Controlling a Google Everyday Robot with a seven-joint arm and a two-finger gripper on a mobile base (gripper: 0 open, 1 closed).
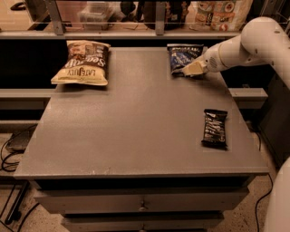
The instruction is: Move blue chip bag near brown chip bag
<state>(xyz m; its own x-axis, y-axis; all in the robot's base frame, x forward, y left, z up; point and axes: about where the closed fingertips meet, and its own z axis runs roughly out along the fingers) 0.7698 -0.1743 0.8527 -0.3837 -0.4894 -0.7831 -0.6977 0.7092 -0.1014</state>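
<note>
The blue chip bag point(180, 56) lies flat at the far right of the grey table point(136, 122). The brown chip bag point(83, 62) lies at the far left, well apart from it. My gripper point(192, 69) comes in from the right on the white arm point(253, 41) and sits low over the near right corner of the blue bag, covering part of it.
A small black wrapped bar point(214, 128) lies near the table's right front edge. A shelf with containers point(136, 13) runs behind the table. Drawers point(140, 204) sit under the table top. Cables point(9, 158) lie on the floor at left.
</note>
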